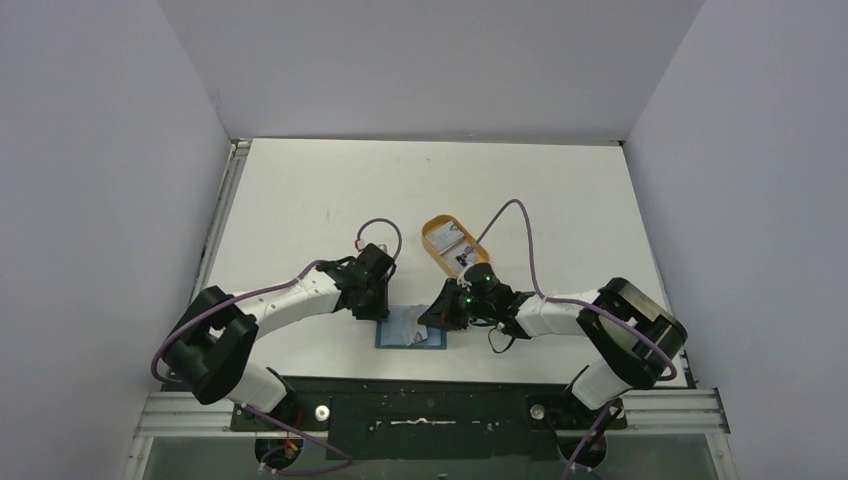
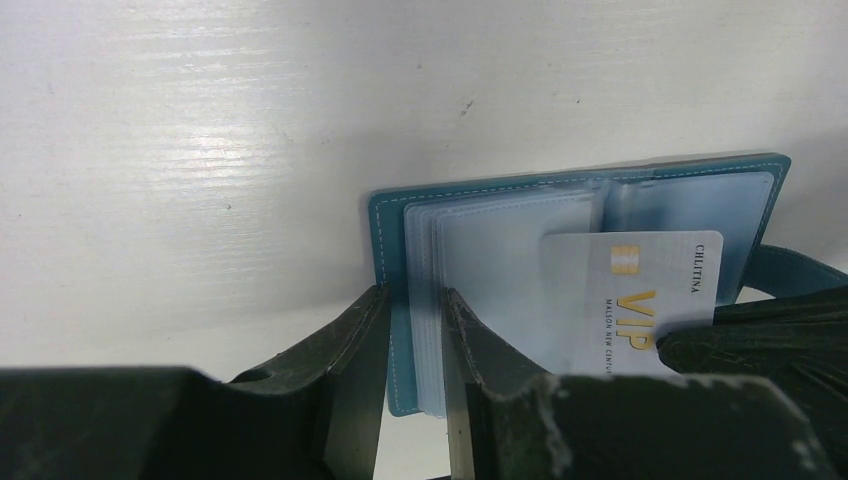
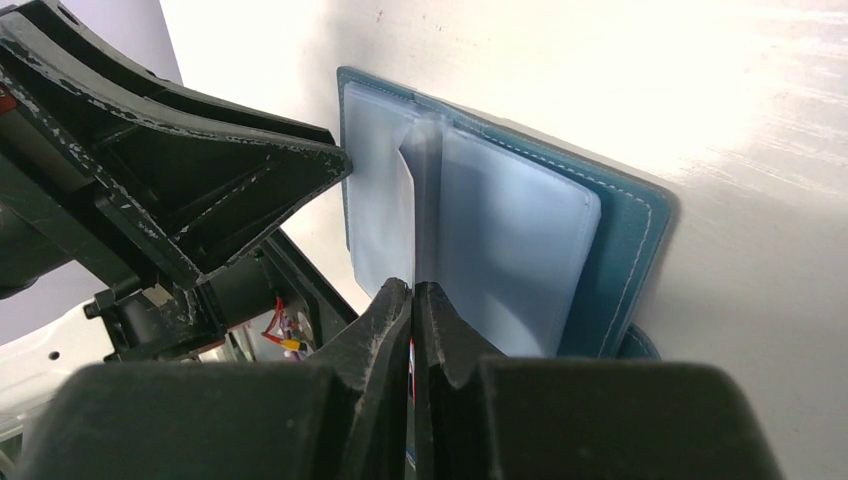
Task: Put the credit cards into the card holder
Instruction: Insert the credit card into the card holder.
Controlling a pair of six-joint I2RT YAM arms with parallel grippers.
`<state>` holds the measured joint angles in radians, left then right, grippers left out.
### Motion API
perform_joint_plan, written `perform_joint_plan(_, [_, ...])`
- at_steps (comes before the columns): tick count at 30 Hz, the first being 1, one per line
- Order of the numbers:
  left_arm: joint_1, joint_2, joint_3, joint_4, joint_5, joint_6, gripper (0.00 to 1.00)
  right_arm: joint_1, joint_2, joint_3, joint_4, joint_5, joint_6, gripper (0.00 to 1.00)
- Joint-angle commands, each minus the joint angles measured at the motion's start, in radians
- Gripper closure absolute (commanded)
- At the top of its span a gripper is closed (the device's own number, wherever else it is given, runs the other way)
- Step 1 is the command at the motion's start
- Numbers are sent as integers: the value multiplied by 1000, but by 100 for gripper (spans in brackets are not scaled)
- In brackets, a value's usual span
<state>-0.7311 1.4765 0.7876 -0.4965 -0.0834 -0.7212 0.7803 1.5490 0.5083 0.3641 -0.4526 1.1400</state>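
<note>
Found the card holder (image 1: 411, 334) lying open and flat at the near middle of the table (image 1: 300, 200), long axis running left to right, spine across the middle. Noted the left gripper (image 2: 415, 300) with jaws standing narrowly apart, one fingertip at the teal cover's left edge and the other on the clear pocket sheets, seemingly pinning that side down rather than clamping it. Noted the right gripper (image 3: 413, 292) pinched shut on one of the credit cards (image 2: 640, 290), pale with VIP in gold, long axis front to back, leading long edge pointing left across the spine. Judged the coming move to turn on that line-up: card reaching in from the right, leading edge showing dimly through a clear sleeve of the left stack, so a straight push leftward, kept level with the sleeve. Could not tell whether that edge sat inside the sleeve or merely under it. Took the right arm as the one placed for the push, the left as brace. Got the card's face and its overlap with the sleeve only from the left wrist view; got from the right wrist view only closed fingers and sleeves fanned up at the spine. Picked out from the top view alone the orange-tan tray (image 1: 428, 228) just beyond the right gripper, with further credit cards inside, too small to count.
</note>
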Motion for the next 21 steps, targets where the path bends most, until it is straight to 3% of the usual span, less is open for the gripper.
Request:
perform_joint_plan(1, [5, -17, -24, 4, -14, 3, 78, 14, 11, 8, 60, 66, 2, 100])
perform_joint_plan(11, [4, -33, -40, 16, -5, -7, 78, 40, 41, 2, 43, 161, 45, 100])
perform_joint_plan(21, [3, -51, -55, 23, 12, -18, 78, 102, 132, 53, 78, 163, 72, 100])
